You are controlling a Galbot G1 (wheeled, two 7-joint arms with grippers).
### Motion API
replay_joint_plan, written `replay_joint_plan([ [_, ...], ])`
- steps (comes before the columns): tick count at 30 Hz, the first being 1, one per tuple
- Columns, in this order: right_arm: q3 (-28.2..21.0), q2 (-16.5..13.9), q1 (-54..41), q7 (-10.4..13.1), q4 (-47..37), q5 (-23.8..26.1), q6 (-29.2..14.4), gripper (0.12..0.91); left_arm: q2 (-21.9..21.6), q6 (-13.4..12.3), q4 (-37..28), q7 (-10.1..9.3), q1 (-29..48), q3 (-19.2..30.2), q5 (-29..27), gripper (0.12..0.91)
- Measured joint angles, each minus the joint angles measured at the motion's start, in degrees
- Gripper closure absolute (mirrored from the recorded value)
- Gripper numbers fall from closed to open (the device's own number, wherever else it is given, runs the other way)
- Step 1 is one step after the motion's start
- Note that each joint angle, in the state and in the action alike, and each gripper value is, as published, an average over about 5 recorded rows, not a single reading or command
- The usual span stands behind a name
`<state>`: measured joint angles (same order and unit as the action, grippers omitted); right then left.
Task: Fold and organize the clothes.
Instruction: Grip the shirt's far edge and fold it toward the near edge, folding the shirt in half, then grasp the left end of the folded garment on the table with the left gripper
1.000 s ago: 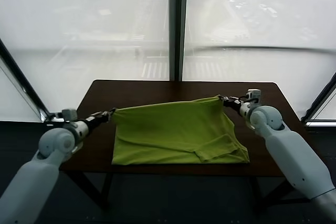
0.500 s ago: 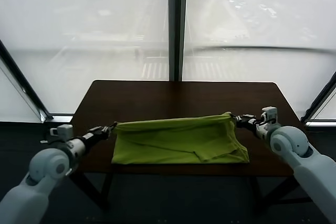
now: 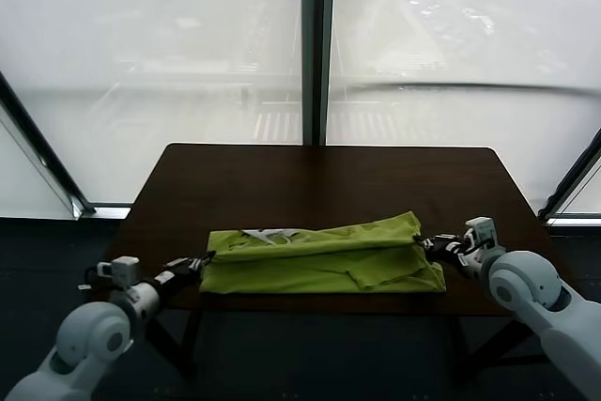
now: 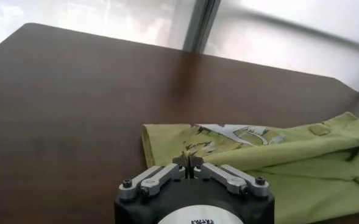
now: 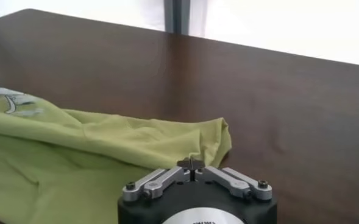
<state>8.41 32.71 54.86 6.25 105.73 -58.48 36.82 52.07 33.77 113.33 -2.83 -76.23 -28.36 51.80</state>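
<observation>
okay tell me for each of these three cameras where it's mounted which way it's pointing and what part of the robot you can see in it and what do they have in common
Head view: on the robot's head, looking forward and down at the dark table and windows; both arms show, left gripper and right gripper shut on the lime-green T-shirt.
Left wrist view: on the left wrist, looking across the table; its own gripper pinches the shirt's edge.
Right wrist view: on the right wrist; its own gripper grips the opposite edge.
Shared: all show the shirt and table; its white print shows in each.

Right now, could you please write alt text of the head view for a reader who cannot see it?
A lime-green cotton T-shirt, folded into a band with white print showing, lies at the near edge of a dark brown wooden table. The left gripper and right gripper pinch its two ends with shut fingers, before bright windows.
</observation>
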Motion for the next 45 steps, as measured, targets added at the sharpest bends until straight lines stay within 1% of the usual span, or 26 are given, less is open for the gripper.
replay_joint_plan([
  [3,0.1,-0.5,0.1,-0.8,0.3,-0.2,0.4,0.860,0.2,0.4,-0.2,-0.11,-0.3,0.0,0.1,0.839],
  [4,0.2,-0.7,0.1,-1.0,0.4,-0.4,0.4,0.829,0.2,0.6,-0.1,-0.22,-0.4,0.0,0.3,0.836],
  [5,0.4,-0.9,0.0,-1.2,0.6,-0.8,0.4,0.780,0.2,0.8,0.0,-0.39,-0.6,-0.1,0.4,0.821],
  [7,0.8,-1.4,-0.2,-1.4,1.0,-1.5,0.3,0.677,0.2,1.2,0.4,-0.78,-1.1,-0.5,0.8,0.751],
  [8,1.0,-1.5,-0.5,-1.5,1.1,-1.9,0.1,0.602,0.1,1.4,0.6,-0.96,-1.3,-0.8,1.0,0.699],
  [10,1.3,-1.7,-1.0,-1.5,1.1,-2.4,-0.5,0.489,-0.1,1.8,1.2,-1.23,-1.9,-1.4,1.7,0.572],
  [11,1.4,-1.6,-1.4,-1.5,1.0,-2.5,-0.9,0.413,-0.3,1.9,1.6,-1.30,-2.2,-1.8,2.1,0.516],
  [12,1.5,-1.5,-1.7,-1.5,0.7,-2.6,-1.3,0.357,-0.4,2.0,1.9,-1.34,-2.5,-2.2,2.4,0.440],
  [14,1.5,-0.7,-2.6,-1.4,-0.2,-2.4,-1.9,0.239,-0.8,2.2,2.2,-1.39,-2.7,-3.1,3.0,0.327],
  [15,1.5,-0.2,-3.2,-1.3,-0.8,-2.2,-2.1,0.196,-1.0,2.2,2.2,-1.43,-2.7,-3.5,3.2,0.262],
  [17,1.4,1.1,-4.2,-1.3,-2.3,-1.3,-2.1,0.140,-1.2,2.2,1.8,-1.76,-2.1,-4.0,3.8,0.183],
  [18,1.3,1.9,-4.7,-1.3,-3.2,-0.8,-2.2,0.129,-1.2,2.1,1.4,-1.98,-1.6,-4.2,4.1,0.151],
  [21,1.0,4.3,-5.8,-1.3,-5.8,0.8,-2.2,0.120,-0.9,1.9,-0.6,-2.56,0.8,-3.8,4.8,0.127],
  [27,0.8,8.8,-7.2,-1.6,-10.4,2.6,-2.6,0.118,0.9,1.9,-5.8,-2.64,7.2,-0.6,3.8,0.123],
  [32,0.7,12.1,-8.0,-2.0,-13.3,3.8,-3.1,0.118,2.8,2.1,-10.1,-2.51,11.2,1.6,3.4,0.123],
  [38,0.5,14.8,-9.0,-2.3,-15.8,4.9,-3.6,0.118,3.5,2.1,-13.7,-2.30,14.0,3.0,3.4,0.123],
  [45,0.1,16.6,-10.0,-2.3,-18.2,5.4,-3.7,0.124,4.7,2.1,-16.3,-2.27,16.6,4.8,3.0,0.123],
])
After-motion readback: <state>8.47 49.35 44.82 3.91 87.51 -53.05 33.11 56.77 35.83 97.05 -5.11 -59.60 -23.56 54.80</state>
